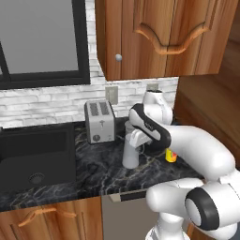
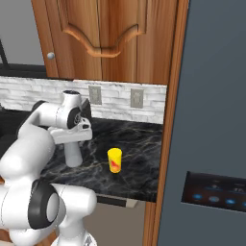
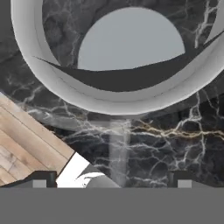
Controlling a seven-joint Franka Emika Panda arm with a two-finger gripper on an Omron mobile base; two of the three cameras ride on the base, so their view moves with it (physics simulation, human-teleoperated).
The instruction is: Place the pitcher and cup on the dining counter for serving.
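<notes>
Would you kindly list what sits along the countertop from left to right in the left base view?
Sink → toaster → pitcher → cup, partly hidden behind the arm.

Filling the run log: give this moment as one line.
phase: reach for pitcher | hand: open, above pitcher, holding nothing | cup: upright on kitchen countertop, apart from pitcher | toaster: behind
</notes>
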